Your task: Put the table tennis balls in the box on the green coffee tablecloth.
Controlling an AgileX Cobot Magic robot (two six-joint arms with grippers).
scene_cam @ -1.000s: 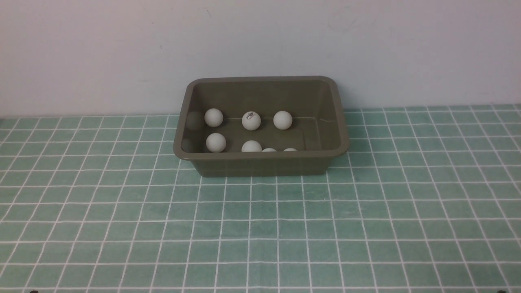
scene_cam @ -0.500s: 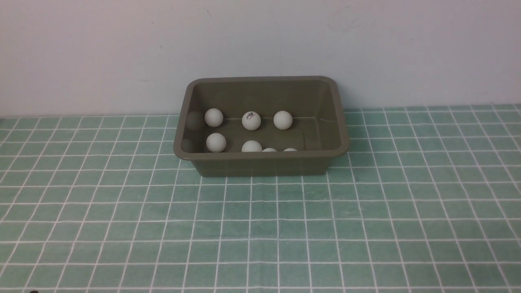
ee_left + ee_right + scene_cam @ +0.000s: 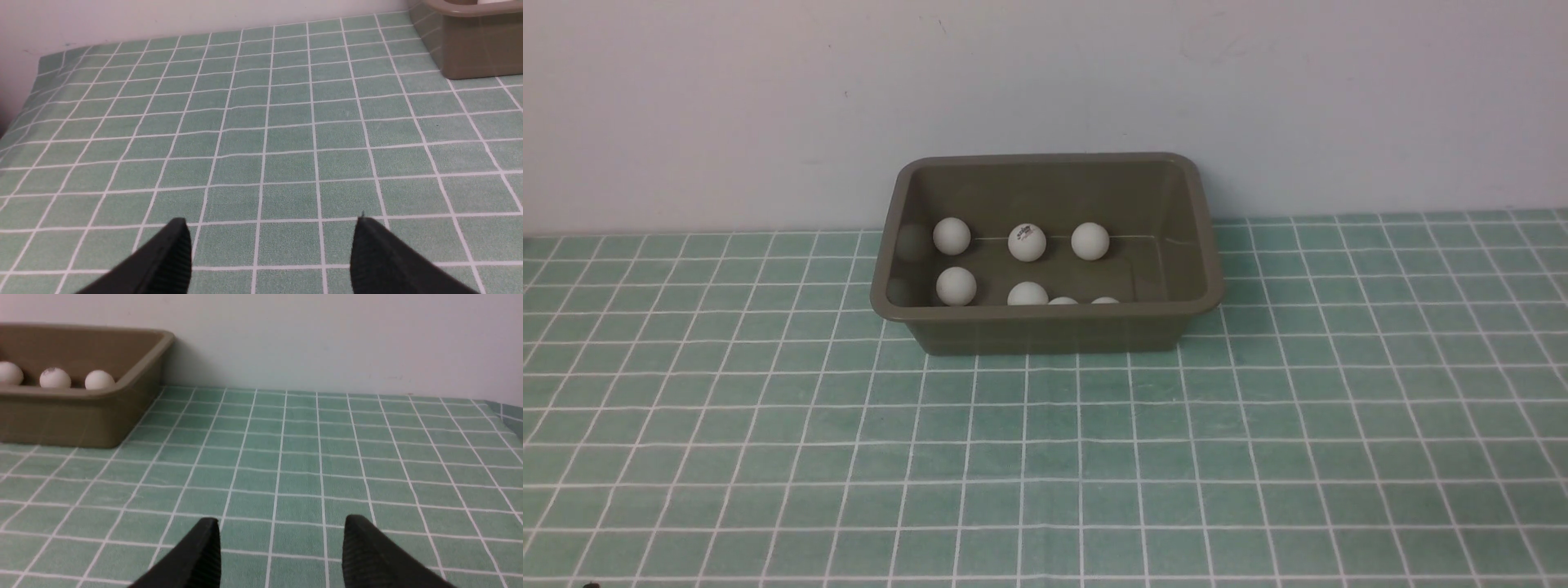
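Nothing had moved among the small matte white table tennis balls (image 3: pixel 1027 242) over the preceding second: seven of them lay in the same places inside the rectangular olive-brown plastic box (image 3: pixel 1045 324), three in a row toward its far wall and four nearer its front wall, two of those showing only as slivers over the rim. The sole change in the front view was at the bottom right corner, where a small dark tip seen a second before had gone from the edge of the picture. No ball lay loose on the mint-green tablecloth with its white grid of thin lines (image 3: pixel 1045 457) in any view, so the task looked finished or nearly so, with both arms drawn back toward the robot. The box stood on the cloth against the pale wall, well apart from either set of fingers. In the left wrist view the left gripper (image 3: pixel 271 241) hung above bare cloth with its black jaws spread apart and nothing between them, a corner of the box far off at the picture's edge. In the right wrist view the right gripper (image 3: pixel 282 539) likewise hovered over bare cloth, its jaws showing a clear gap and holding nothing, while three balls (image 3: pixel 54 377) showed over the box rim, far from its fingertips.
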